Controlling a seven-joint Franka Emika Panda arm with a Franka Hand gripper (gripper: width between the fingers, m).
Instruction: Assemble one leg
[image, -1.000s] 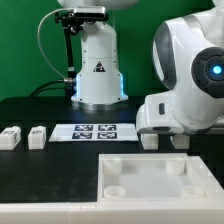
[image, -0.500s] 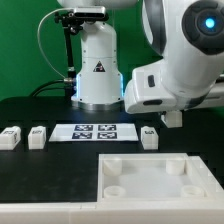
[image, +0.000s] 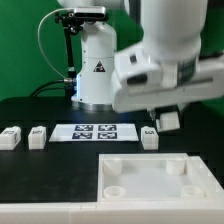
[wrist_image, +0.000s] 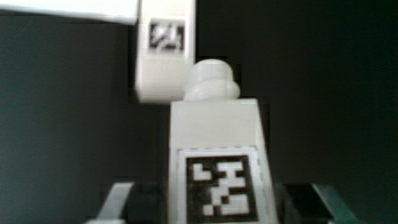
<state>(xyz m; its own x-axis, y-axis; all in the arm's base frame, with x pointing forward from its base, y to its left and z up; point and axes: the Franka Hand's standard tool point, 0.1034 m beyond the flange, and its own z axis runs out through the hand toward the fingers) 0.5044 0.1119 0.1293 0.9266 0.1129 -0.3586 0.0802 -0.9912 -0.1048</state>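
White panel (image: 150, 176) lies flat on the black tabletop (image: 30, 112). Gripper (wrist_image: 201, 195) closed on a leg (wrist_image: 217, 150), fingers at both sides; its long axis runs away from the wrist camera, peg end outward. Second leg (wrist_image: 164, 55) just beyond.

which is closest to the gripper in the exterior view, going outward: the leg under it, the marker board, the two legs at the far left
1. leg, just below the gripper, toward the exterior view's right.
2. marker board, mid-table.
3. leg, left of the board.
4. leg, at the far left edge.
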